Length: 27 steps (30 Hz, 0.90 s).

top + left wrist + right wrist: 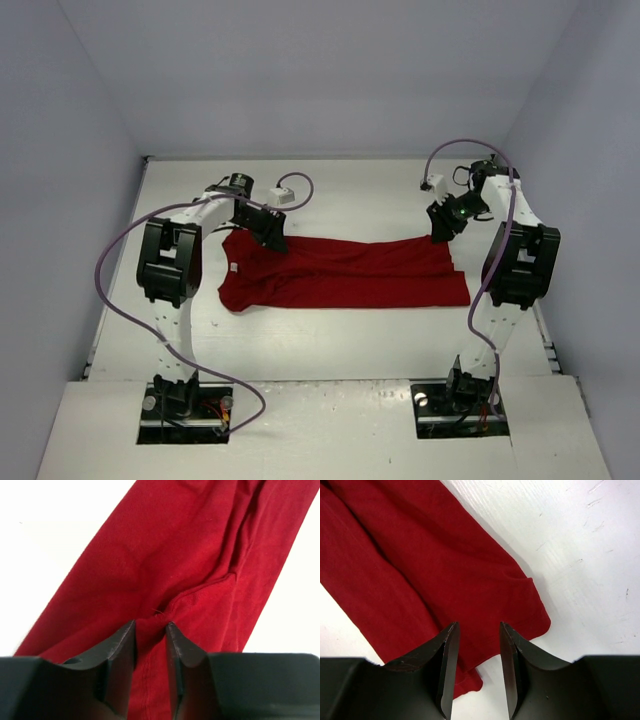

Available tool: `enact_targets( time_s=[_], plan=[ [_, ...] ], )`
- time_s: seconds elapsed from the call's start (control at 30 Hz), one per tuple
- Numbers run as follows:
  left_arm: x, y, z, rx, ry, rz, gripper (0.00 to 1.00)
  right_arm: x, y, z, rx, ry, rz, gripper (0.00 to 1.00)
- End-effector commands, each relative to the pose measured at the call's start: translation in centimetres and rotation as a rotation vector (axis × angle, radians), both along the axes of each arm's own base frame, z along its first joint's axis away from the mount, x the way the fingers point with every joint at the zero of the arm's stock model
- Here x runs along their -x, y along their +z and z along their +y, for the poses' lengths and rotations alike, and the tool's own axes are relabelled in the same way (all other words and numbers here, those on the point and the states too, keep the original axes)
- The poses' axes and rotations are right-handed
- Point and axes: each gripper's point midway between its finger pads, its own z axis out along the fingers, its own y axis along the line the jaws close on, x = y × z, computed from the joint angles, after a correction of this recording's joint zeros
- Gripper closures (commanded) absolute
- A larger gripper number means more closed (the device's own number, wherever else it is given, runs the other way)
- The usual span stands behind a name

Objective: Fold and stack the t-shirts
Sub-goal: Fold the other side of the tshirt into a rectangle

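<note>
A dark red t-shirt (345, 272) lies across the middle of the table as a long band, its neck end on the left with a small white tag (232, 267). My left gripper (268, 232) is at the shirt's far left edge. In the left wrist view its jaws (151, 626) stand close together with a puckered fold of the shirt (170, 555) pinched between them. My right gripper (443, 226) is at the shirt's far right corner. In the right wrist view it (476, 627) is open just above the hem corner (520, 610), holding nothing.
A small white box (283, 195) with a purple cable is mounted on the left arm by its gripper, and another white connector (433, 182) hangs near the right arm. Grey walls close in the table on three sides.
</note>
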Motion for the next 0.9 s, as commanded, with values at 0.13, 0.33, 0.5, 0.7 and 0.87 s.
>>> enact_targets(
  time_s=[0.13, 0.33, 0.5, 0.7, 0.87],
  plan=[
    [-1.5, 7.8, 0.3, 0.030, -0.021, -0.244, 0.85, 0.9, 1.1, -0.1, 0.001, 0.002, 0.000, 0.65],
    [0.7, 7.9, 0.1, 0.024, -0.068, -0.265, 0.96, 1.0, 1.3, -0.2, 0.009, 0.003, -0.003, 0.65],
    [6.2, 7.2, -1.1, 0.023, -0.194, -0.252, 0.97, 1.0, 1.5, -0.4, 0.020, 0.009, -0.012, 0.66],
    [14.1, 4.0, -1.5, -0.054, -0.378, -0.210, 0.79, 0.2, 2.2, -0.2, 0.012, 0.007, -0.035, 0.66],
    [16.5, 4.0, -0.6, -0.064, -0.382, -0.151, 0.32, -0.4, 2.3, 0.7, 0.031, 0.039, -0.045, 0.69]
  ],
)
